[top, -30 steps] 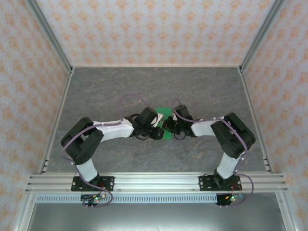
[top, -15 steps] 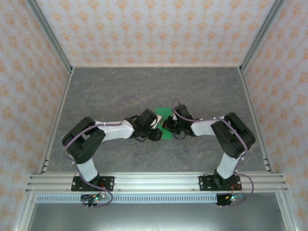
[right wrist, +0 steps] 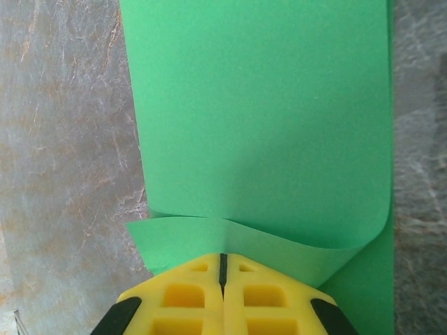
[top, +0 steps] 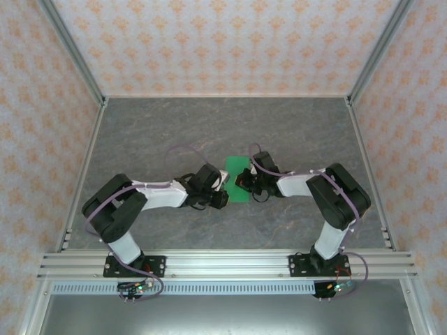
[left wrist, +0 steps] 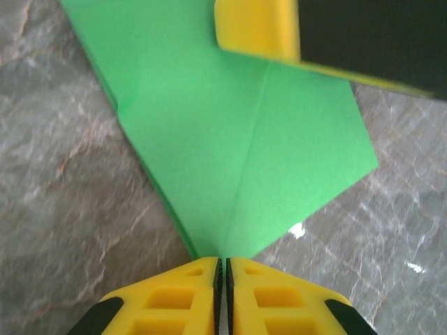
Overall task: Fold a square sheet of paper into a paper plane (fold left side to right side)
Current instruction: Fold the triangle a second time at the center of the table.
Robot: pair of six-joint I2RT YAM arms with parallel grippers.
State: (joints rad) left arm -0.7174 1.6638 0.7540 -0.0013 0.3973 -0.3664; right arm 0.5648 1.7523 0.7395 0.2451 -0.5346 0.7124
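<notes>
Top view: the green sheet of paper [top: 236,167] lies mid-counter [top: 174,132], between the two arms. The left hand [top: 222,187] is at its left edge. The right hand [top: 244,183] sits over its right part. No container in play; the paper lies bare on the stone-look surface.

Left wrist view: the paper [left wrist: 237,139] is already folded, with layered edges on its left and a diagonal crease running up from a pointed corner. That corner meets the left hand [left wrist: 221,269], whose jaws are still slightly open and closing. Can't tell if the tip is pinched or just touched. A yellow fingertip of the right hand [left wrist: 255,28] presses on the far part of the sheet.

Right wrist view: the right hand [right wrist: 223,262] has its jaws fully together, tip at the near edge. The top layer [right wrist: 258,105] curls up in a soft bend [right wrist: 244,234] just in front of it, not flattened. Can't tell if that edge is gripped.

Step, likely: setting a left-to-right fold, one hand pinning and one working the corner. The next move probably calls for pressing the curled layer flat and keeping the edges aligned so the thin sheet doesn't slide.
</notes>
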